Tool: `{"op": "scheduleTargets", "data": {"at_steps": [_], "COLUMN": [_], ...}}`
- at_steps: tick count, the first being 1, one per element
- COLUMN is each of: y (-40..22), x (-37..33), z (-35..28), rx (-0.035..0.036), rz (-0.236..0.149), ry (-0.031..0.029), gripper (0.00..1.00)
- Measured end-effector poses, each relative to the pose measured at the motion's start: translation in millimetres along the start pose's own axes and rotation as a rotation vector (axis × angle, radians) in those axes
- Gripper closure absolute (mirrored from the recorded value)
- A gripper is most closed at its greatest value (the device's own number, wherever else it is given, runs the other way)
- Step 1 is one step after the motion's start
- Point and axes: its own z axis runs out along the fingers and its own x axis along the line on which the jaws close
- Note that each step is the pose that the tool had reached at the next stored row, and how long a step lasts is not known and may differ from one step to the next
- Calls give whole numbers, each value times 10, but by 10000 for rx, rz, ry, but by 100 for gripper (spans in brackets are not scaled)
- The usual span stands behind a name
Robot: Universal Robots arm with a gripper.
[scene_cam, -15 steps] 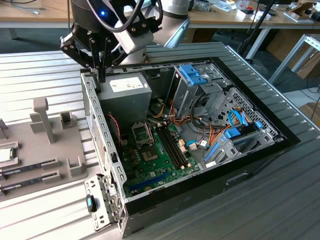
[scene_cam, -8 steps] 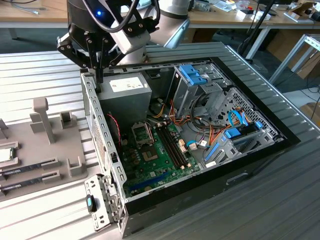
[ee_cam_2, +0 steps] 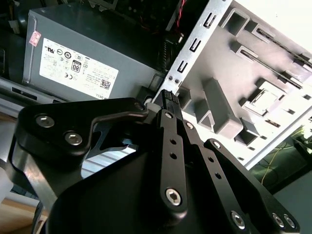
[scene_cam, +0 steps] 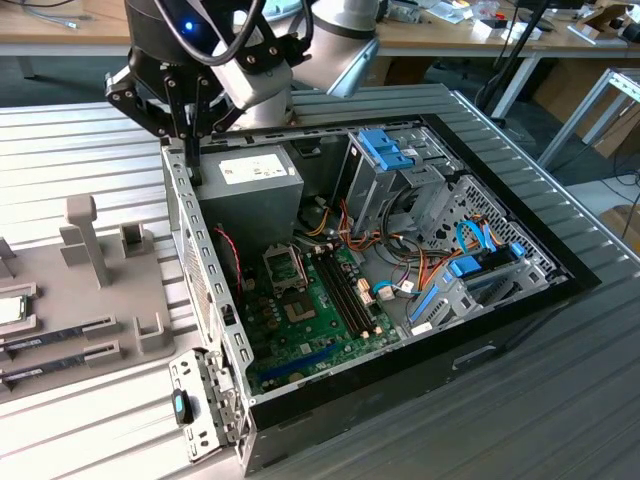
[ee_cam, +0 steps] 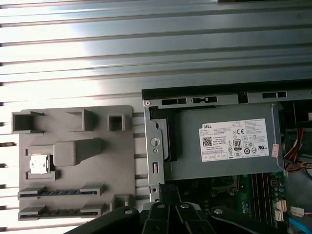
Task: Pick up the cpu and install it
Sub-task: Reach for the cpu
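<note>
The gripper, fingers pressed together and empty, hangs over the case wall beside the power supply, well apart from the cpu in its tray on the counter; a low sweep could clip that wall.

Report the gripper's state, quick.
Gripper: jaws closed on nothing; the cpu lies in the grey tray.

The silver jointed arm points its black linkage gripper downward in the exterior view's upper left, fingertips pressed together.
</note>
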Motion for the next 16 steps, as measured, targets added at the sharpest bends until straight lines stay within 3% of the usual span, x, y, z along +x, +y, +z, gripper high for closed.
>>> {"op": "scheduleTargets", "data": {"at_steps": [16], "y": [-8], "x": [105], "z": [-3], "rx": [0], "rz": [-1], "ry": [0], "gripper": [89]}}
